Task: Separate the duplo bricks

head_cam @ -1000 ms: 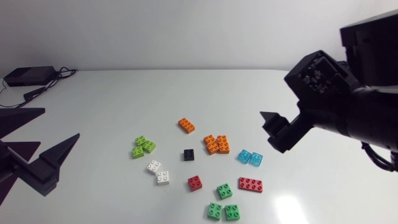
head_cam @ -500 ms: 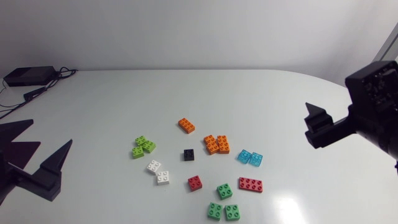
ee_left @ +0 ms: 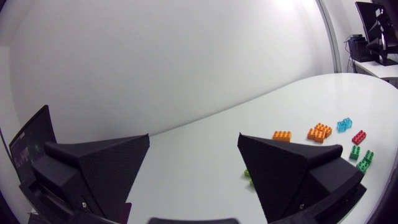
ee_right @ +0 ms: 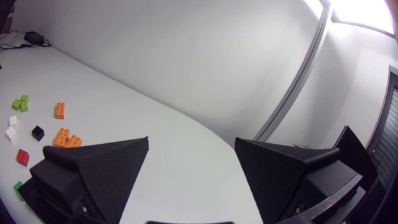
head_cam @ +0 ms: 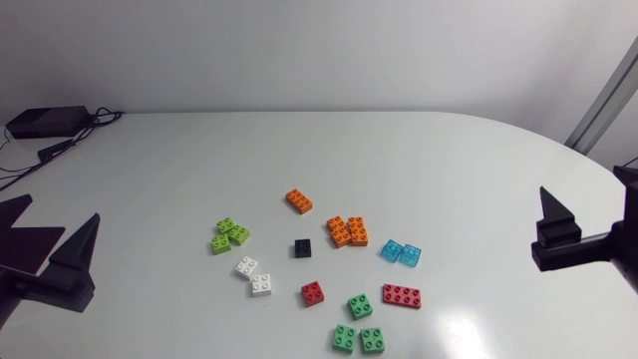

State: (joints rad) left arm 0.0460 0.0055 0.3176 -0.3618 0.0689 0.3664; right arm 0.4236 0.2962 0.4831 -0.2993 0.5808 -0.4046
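Both open and empty, left hand (ee_left: 194, 135) and right hand (ee_right: 191, 139) flank scattered duplo bricks (head_cam: 348, 231)

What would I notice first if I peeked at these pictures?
The colourful bricks scattered in the middle of the white table: orange, green, red, blue, white, and one small black brick among them. Then the left pincer and the right pincer, big and black, open and empty at the table's sides, away from the bricks.

Orange bricks (head_cam: 348, 231), lime bricks (head_cam: 229, 235), white bricks (head_cam: 247, 266), black brick (head_cam: 303, 247), cyan bricks (head_cam: 392, 250), red bricks (head_cam: 401, 295), green bricks (head_cam: 360, 306), white table (head_cam: 399, 160)
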